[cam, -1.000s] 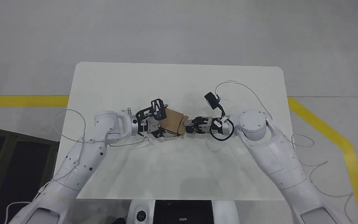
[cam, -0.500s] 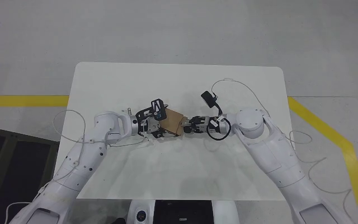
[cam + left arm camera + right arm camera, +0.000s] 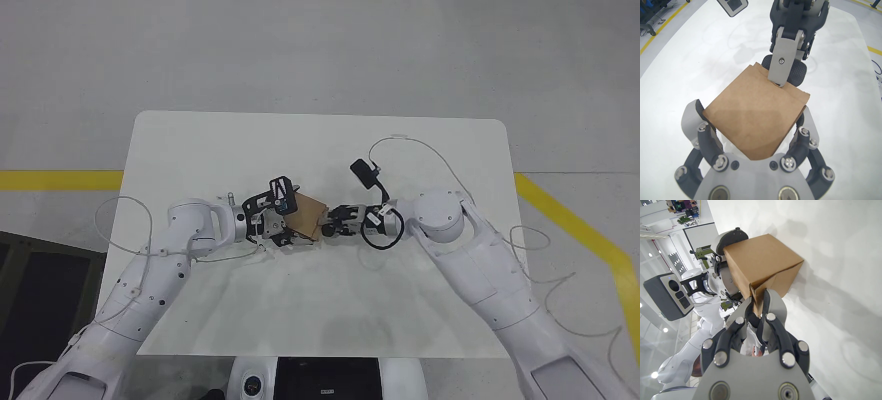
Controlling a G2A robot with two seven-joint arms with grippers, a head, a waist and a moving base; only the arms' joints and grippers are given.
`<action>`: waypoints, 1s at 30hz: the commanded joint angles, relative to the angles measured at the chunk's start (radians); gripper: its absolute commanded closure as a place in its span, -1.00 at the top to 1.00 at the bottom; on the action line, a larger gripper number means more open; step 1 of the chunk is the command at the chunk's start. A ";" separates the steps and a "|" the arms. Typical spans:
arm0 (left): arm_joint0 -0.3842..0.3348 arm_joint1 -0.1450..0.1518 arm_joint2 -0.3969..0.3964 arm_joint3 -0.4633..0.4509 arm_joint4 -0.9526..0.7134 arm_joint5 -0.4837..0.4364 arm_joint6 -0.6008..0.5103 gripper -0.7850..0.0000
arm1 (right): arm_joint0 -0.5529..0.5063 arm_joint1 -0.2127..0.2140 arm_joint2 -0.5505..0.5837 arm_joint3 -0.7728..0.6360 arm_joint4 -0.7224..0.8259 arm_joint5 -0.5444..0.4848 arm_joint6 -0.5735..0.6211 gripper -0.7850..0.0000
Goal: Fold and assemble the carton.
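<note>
Left claw (image 3: 751,113) clamps the brown cardboard carton (image 3: 761,262) midway between the white tabletop's (image 3: 450,300) edges; right claw (image 3: 758,305), pinching its end flap (image 3: 759,70), should fold it inward squarely without tearing.

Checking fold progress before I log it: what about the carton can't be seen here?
Left wrist view: carton far end, behind the right gripper.
Right wrist view: pinched flap tip, inside the gripper.
Top view: flaps too small; left gripper covers one end.

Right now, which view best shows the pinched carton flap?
Right wrist view: the flap is pinched in the right gripper. Left wrist view shows the carton edge under that gripper; top view shows it tiny.
</note>
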 commanded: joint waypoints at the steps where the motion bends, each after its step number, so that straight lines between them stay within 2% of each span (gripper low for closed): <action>1: 0.000 0.000 -0.001 0.002 -0.001 0.001 0.000 1.00 | -0.007 0.002 0.010 -0.010 0.006 -0.006 -0.001 -0.62; 5: 0.002 0.000 -0.004 0.004 -0.002 0.001 0.001 1.00 | -0.032 0.009 0.033 -0.030 0.025 -0.022 0.005 -0.60; 10: 0.003 0.000 -0.004 0.005 0.000 -0.001 0.001 1.00 | -0.048 0.014 0.040 -0.026 0.025 -0.043 0.038 -0.68; 12: 0.003 0.000 -0.004 0.005 0.001 -0.001 0.002 1.00 | -0.050 0.016 0.041 -0.024 0.022 -0.043 0.041 -0.60; 15: 0.004 0.000 -0.006 0.005 0.001 0.001 0.003 1.00 | -0.055 0.018 0.048 -0.023 0.024 -0.043 0.043 -0.62; 20: 0.004 0.000 -0.007 0.006 -0.001 0.000 0.001 1.00 | -0.066 0.025 0.067 -0.034 0.026 -0.038 0.049 -0.77; 22: 0.004 0.000 -0.008 0.006 -0.001 -0.001 0.001 1.00 | -0.073 0.027 0.075 -0.035 0.029 -0.032 0.045 -1.00; 30: 0.004 0.000 -0.007 0.006 0.001 0.000 -0.003 1.00 | -0.084 0.030 0.061 -0.049 -0.004 0.036 0.024 -1.00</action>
